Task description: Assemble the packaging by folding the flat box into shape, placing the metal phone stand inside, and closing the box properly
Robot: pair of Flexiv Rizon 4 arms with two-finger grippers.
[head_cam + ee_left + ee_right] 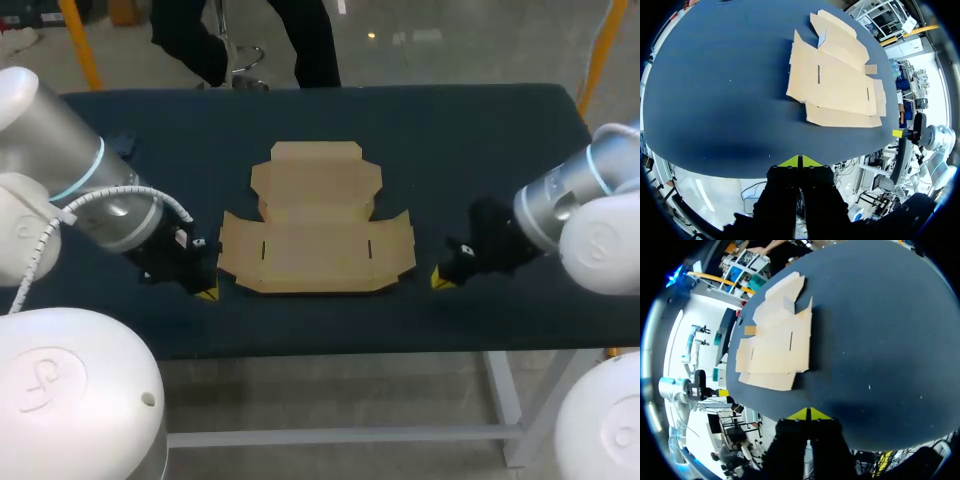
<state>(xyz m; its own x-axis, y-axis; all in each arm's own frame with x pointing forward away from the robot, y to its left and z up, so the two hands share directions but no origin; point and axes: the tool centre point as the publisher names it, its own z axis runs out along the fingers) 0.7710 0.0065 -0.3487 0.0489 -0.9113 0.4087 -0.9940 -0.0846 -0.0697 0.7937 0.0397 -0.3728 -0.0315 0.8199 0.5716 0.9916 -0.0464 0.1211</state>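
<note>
A flat brown cardboard box blank lies unfolded in the middle of the dark table, flaps spread out. It also shows ahead of my left gripper as the box blank and ahead of my right gripper as the box blank. My left gripper sits low near the table's front edge, just left of the blank, shut with nothing in it. My right gripper sits just right of the blank, also shut and empty. The dark metal phone stand lies at the table's back left, beside my left arm.
The dark blue table has bare cloth on all sides of the blank. Its front edge runs close under both grippers. My other arm's yellow tip shows past the blank in the left wrist view.
</note>
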